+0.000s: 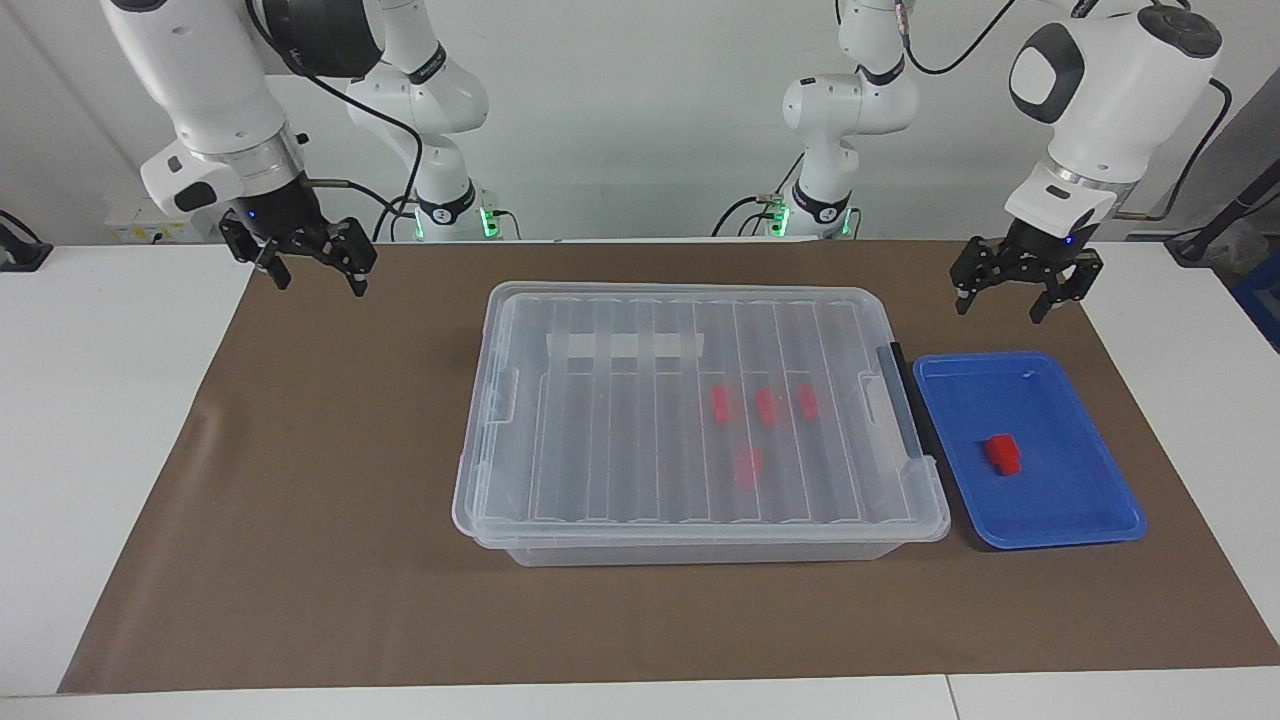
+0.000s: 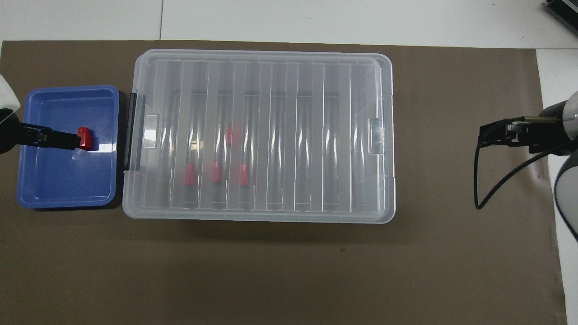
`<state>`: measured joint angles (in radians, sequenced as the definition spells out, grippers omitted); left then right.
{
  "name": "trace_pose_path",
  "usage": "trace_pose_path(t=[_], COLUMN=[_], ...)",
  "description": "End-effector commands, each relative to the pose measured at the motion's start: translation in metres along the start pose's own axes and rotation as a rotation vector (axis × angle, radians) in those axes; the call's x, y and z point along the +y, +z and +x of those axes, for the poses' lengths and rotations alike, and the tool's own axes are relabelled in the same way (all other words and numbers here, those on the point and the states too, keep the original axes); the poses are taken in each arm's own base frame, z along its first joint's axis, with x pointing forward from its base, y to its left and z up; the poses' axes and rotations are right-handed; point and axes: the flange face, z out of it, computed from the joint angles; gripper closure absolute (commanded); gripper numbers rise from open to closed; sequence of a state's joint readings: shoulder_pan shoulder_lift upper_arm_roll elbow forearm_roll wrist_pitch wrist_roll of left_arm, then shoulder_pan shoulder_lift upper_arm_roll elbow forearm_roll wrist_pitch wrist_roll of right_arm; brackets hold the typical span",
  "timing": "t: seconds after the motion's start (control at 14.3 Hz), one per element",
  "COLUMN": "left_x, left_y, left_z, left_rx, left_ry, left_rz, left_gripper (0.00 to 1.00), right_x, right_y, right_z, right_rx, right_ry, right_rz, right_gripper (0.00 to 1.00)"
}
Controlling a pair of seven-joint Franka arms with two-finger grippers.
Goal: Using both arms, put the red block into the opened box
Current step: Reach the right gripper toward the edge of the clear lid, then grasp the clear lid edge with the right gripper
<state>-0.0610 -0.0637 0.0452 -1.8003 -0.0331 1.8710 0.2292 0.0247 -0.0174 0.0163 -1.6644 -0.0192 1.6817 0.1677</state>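
Facing view shows the red block (image 1: 1001,453) lying alone in the blue tray (image 1: 1085,520) at the left arm's end of the brown mat (image 1: 300,500), just beside the box (image 1: 520,550). The box sits mid-mat with its ribbed lid (image 1: 600,440) on, four more red blocks (image 1: 765,407) showing through it. The left gripper (image 1: 1012,300) hangs in the air with its fingers spread wide, empty, over the tray's end of the mat. The right gripper (image 1: 315,278) hovers, fingers spread wide and empty, over the mat at the right arm's end.
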Motion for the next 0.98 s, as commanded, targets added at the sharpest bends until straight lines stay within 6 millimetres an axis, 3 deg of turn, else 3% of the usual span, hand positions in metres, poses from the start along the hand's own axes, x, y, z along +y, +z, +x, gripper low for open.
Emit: trace_pose_path(t=[0.0,0.21,0.56,0.91], left_x=[0.0,0.0,0.0,0.0], left_y=[-0.005,-0.004,-0.004,-0.004], left_z=[-0.005,-0.005,-0.005,-0.005], left_rx=[0.004,0.002,0.002,0.002], left_ry=[-0.003,-0.004,-0.004,-0.004], left_rz=[-0.007,-0.007,-0.007,-0.007], left_gripper=[0.0,0.0,0.0,0.0], right_x=[-0.015,-0.04,-0.098,-0.14], right_y=[0.017,0.052,0.084,0.12], right_z=[-0.003,0.005,0.014,0.017], right_rx=[0.024,0.038,0.065,0.059], right_ry=[-0.028,-0.072,-0.053,-0.076], right_rz=[0.002,0.002,0.031,0.004], right_gripper=[0.01,0.01,0.02,0.02])
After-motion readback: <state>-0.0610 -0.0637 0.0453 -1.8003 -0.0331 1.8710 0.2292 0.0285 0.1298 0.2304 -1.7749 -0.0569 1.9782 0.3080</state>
